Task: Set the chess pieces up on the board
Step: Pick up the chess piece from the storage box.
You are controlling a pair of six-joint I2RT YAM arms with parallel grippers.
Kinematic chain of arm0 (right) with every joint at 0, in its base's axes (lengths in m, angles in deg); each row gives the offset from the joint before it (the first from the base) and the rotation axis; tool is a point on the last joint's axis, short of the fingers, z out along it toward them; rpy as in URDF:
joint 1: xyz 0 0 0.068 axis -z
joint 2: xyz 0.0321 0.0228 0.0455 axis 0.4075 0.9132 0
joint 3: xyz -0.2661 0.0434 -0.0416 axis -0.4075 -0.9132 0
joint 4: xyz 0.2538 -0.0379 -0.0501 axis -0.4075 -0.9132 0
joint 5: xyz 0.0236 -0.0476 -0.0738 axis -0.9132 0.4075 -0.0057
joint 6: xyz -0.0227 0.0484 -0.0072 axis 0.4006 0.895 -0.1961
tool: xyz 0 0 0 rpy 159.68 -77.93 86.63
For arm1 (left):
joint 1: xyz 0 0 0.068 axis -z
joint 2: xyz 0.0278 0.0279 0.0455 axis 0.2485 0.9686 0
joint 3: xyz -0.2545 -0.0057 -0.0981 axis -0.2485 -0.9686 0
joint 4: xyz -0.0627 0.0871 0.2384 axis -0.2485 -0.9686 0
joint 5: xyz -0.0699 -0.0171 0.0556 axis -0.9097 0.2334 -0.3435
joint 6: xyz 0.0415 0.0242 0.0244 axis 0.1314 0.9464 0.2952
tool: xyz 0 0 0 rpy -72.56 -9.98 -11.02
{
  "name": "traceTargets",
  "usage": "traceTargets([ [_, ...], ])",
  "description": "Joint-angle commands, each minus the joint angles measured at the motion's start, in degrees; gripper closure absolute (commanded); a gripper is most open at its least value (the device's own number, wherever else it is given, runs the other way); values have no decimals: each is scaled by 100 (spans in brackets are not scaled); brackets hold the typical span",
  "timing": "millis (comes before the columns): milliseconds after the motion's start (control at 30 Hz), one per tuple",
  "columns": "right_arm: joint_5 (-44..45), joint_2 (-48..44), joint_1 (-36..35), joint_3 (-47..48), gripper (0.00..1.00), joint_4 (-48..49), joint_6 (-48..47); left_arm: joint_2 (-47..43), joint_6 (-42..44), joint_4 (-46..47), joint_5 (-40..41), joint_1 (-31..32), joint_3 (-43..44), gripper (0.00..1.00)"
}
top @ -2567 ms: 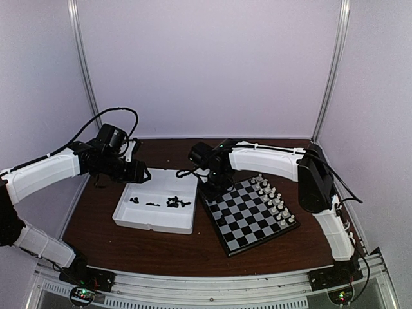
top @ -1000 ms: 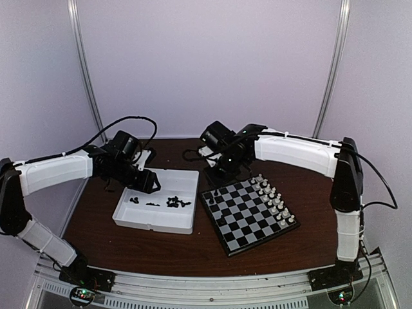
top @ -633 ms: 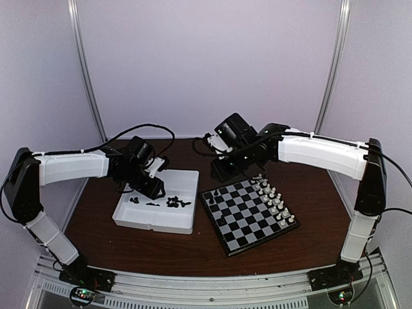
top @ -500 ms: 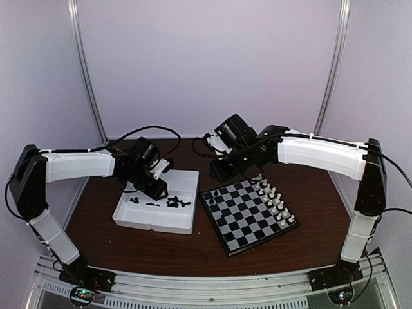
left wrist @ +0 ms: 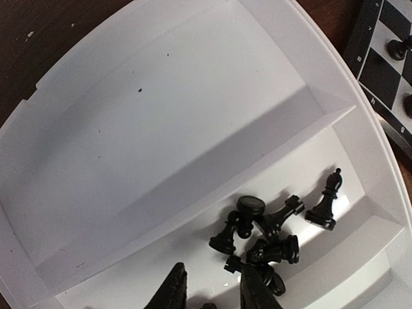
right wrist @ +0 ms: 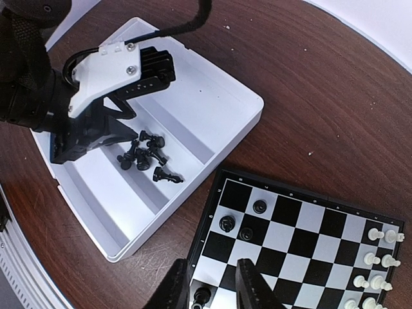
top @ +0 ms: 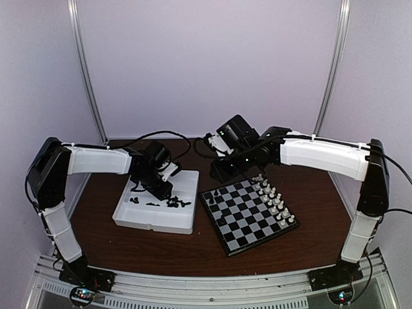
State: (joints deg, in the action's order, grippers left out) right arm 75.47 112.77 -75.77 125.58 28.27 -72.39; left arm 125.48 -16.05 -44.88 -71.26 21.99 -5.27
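Most of the pieces (left wrist: 273,250) lie tumbled in a small heap in the tray (left wrist: 161,129), in a narrow strip between two partitions, with one lying just apart from the heap. In the top view a few more show further along the same tray (top: 154,219). Four other black ones stand on the board (right wrist: 302,244), on squares near the edge that faces the tray. The white pieces (right wrist: 380,261) stand in rows along the opposite edge.

Board and tray sit side by side on the brown desk (right wrist: 322,96), the board's corner just beside the tray's rim.

The left jaws reach down into the tray at the heap, with both dark fingers (left wrist: 168,293) spread a little. A dark shape sits at the picture's bottom edge between them, and I cannot tell what it is.

The right jaws hang over the board's tray-side edge, clear of it. Their fingers (right wrist: 179,283) are spread, with nothing pinched. One standing black piece shows on the board below the gap.
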Motion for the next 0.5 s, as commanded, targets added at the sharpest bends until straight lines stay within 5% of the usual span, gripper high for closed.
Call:
traceTargets([
  [0,-6,-235,4,-56,72,103,28,260,219,-32,44,18,313,71],
  [467,-16,-222,4,-57,72,85,38,835,408,-336,49,18,641,72],
])
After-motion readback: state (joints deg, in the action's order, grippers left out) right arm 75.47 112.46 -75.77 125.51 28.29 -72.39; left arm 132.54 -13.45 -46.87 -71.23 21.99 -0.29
